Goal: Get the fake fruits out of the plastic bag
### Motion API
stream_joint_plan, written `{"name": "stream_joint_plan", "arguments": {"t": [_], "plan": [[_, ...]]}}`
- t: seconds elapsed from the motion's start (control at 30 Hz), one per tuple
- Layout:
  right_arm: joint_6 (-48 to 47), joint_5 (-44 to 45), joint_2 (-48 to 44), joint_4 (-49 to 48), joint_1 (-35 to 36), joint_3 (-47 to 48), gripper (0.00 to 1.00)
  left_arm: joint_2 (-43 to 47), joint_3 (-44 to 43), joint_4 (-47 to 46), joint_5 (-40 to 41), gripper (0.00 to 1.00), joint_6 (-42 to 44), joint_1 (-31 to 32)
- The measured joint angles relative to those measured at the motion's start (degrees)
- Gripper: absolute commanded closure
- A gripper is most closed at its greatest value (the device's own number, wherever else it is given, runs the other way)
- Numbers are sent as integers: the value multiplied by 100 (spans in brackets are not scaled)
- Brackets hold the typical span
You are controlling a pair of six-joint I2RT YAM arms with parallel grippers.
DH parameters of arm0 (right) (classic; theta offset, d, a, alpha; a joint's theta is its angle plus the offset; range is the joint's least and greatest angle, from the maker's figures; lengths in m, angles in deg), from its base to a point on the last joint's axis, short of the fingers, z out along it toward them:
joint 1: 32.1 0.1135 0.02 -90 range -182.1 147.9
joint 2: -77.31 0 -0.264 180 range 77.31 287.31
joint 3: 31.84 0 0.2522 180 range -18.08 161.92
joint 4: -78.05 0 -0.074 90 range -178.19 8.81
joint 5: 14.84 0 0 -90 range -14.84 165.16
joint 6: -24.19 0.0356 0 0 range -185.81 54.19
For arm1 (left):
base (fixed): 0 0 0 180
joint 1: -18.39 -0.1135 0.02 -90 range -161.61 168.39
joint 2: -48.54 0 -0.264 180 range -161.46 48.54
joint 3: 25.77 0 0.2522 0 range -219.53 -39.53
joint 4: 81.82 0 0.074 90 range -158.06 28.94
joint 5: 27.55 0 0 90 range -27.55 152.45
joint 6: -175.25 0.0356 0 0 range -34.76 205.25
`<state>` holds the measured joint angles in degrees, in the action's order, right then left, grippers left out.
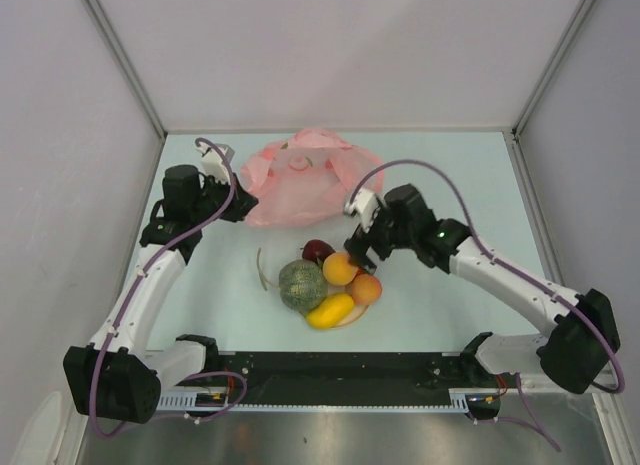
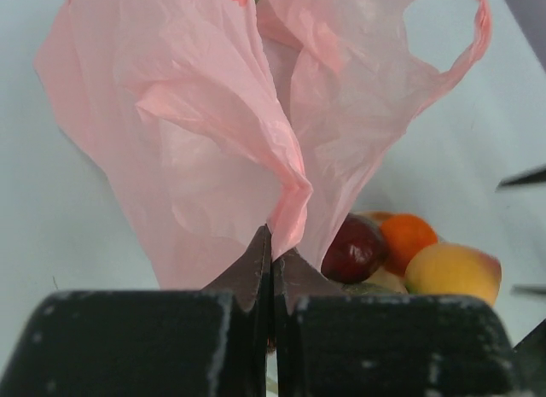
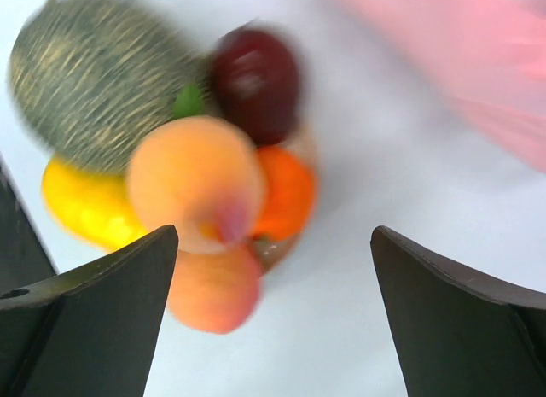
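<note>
The pink plastic bag lies crumpled at the back of the table. My left gripper is shut on a fold at its near left edge, and the left wrist view shows the film pinched between the closed fingertips. The fake fruits sit piled on a plate: netted melon, dark red apple, orange-coloured one, peach-coloured one, yellow oblong one. My right gripper hovers open just above the pile, nothing between its fingers; a peach-coloured fruit lies below.
The cream plate's rim shows right of the melon. Grey walls close in the table on three sides. Both arm bases stand at the near edge, with a black rail between them.
</note>
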<state>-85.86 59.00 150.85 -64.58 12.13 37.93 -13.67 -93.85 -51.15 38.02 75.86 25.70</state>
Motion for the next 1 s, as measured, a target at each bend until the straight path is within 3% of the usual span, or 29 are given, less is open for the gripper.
{"name": "stream_joint_plan", "arguments": {"t": [0.2,0.4,0.57,0.73,0.87,0.9,0.97,1.0], "plan": [[903,68,-289,-155,-1381,490,0,0,-63,1139,-129,100,938,0],[1360,195,-179,-302,-1989,501,0,-4,-168,1934,129,99,2046,0],[1587,232,-9,-518,-2376,498,0,-192,-214,1759,518,100,2267,0],[1755,197,142,-741,-2627,501,0,-892,-1049,1338,1884,100,1934,-164],[1858,173,190,-859,-2804,498,0,-846,-1443,564,2879,99,1764,-754],[1869,173,190,-892,-2841,498,0,-739,-1419,372,3093,59,1744,-905],[1897,173,190,-940,-2883,498,0,-562,-1335,142,3403,25,1781,-1071],[1904,170,190,-944,-2889,496,0,-476,-1298,103,3515,2,1775,-1097]]}}
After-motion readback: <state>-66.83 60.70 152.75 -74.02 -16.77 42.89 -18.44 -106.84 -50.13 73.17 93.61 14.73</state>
